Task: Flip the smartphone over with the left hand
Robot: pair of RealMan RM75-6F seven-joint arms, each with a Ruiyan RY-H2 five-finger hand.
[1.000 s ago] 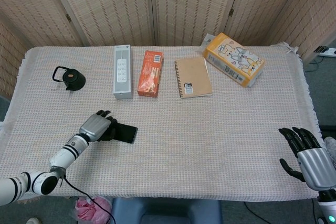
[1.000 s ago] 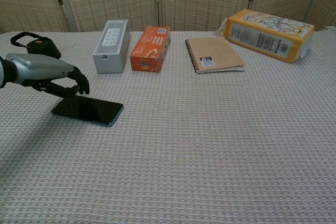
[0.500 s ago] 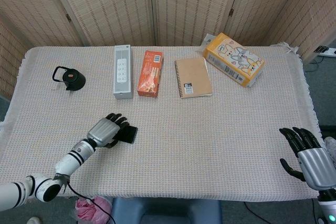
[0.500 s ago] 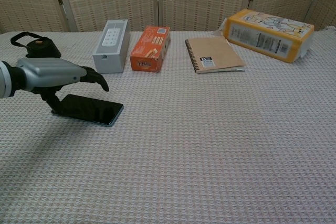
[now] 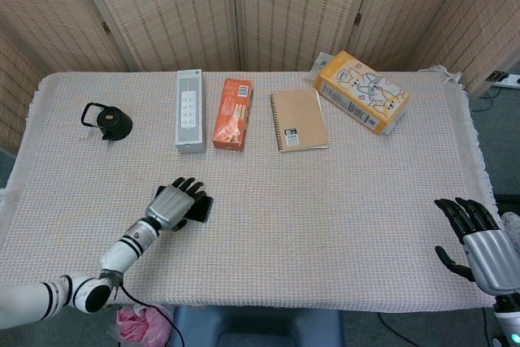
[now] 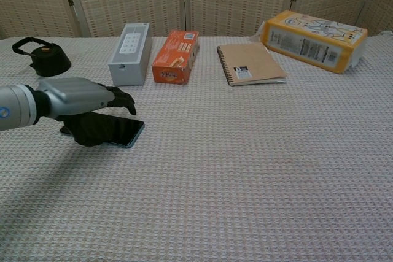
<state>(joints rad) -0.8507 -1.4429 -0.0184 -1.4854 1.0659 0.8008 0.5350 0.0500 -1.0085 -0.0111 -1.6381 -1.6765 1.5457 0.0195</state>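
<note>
Where the phone [image 6: 116,130] lies flat on the surface [image 5: 325,217], near the front left, the left hand [image 5: 177,203] covers most of it, palm down. Its fingers [image 6: 123,99] reach over the top, slightly spread, while the thumb seems to curl under the near edge; whether it truly grips is unclear. Only the phone's right end and far left corner show. The right hand [image 5: 479,240] hovers off the surface's right corner, fingers spread, partly cut off.
</note>
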